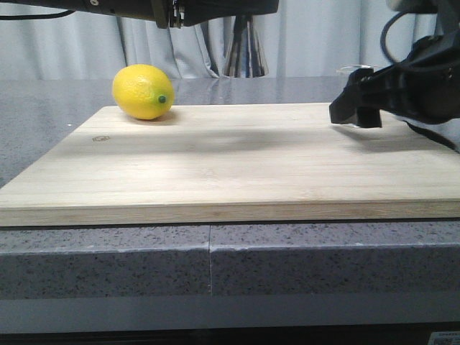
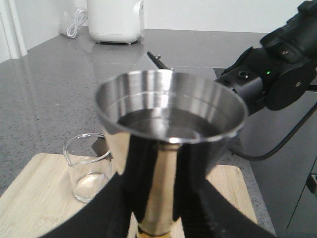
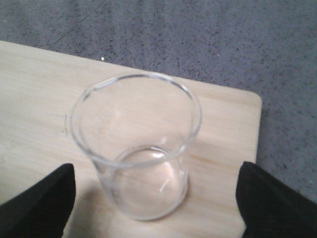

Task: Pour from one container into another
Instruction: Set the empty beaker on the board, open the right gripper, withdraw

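Front view: your right claw (image 1: 356, 115) sits low at the board's (image 1: 230, 165) three o'clock edge, hiding most of the beaker (image 1: 357, 70); the lemon (image 1: 143, 91) lies at ten o'clock.

Left wrist view: your left claw (image 2: 157, 208) is clamped on the jigger (image 2: 168, 129), held aloft with liquid in its cup.

Right wrist view: the right claw's fingers (image 3: 42, 198) stand wide apart, flanking the empty, upright beaker (image 3: 138, 148) without touching. The pour doesn't look done yet.

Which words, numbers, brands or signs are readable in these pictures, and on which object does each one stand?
No text can be read in any view.
Cutting board: a small burned-in mark near its left edge, too small to read.
Glass beaker: only faint marks on the wall, too blurred to read.
Steel jigger: no lettering visible.
Lemon: no label.
White appliance on the counter: no legible brand.
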Tool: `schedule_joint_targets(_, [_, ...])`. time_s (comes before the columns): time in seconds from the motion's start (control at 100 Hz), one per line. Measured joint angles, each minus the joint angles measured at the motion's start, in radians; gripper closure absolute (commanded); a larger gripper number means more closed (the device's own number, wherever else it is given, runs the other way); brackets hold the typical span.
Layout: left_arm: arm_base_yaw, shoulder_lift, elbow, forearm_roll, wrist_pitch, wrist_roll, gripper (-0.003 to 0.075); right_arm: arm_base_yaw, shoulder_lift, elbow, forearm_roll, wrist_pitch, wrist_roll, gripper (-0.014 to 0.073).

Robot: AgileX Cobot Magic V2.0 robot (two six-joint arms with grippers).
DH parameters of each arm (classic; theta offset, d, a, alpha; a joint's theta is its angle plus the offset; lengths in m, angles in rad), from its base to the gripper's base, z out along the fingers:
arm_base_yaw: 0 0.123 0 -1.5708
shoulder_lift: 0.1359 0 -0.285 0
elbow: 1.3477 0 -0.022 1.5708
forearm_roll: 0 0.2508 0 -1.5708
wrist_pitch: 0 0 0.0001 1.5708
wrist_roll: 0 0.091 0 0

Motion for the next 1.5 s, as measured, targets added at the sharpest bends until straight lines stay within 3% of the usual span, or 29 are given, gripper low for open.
schedule_joint_targets(0.55, [0.000, 0.000, 0.000, 0.000, 0.000, 0.000, 0.0533, 0.037, -0.488, -0.012, 0.079, 0.857, 0.035, -0.0008])
schedule_joint_targets(0.67, [0.000, 0.000, 0.000, 0.000, 0.000, 0.000, 0.0533, 0.037, -0.576, -0.026, 0.085, 0.989, 0.035, -0.0007])
schedule_joint_targets(0.97, [0.000, 0.000, 0.000, 0.000, 0.000, 0.000, 0.0533, 0.037, -0.749, -0.028, 0.089, 1.115, 0.035, -0.0006])
schedule_joint_targets(1.5, [0.000, 0.000, 0.000, 0.000, 0.000, 0.000, 0.0533, 0.037, -0.806, -0.028, 0.089, 1.128, 0.035, -0.0006])
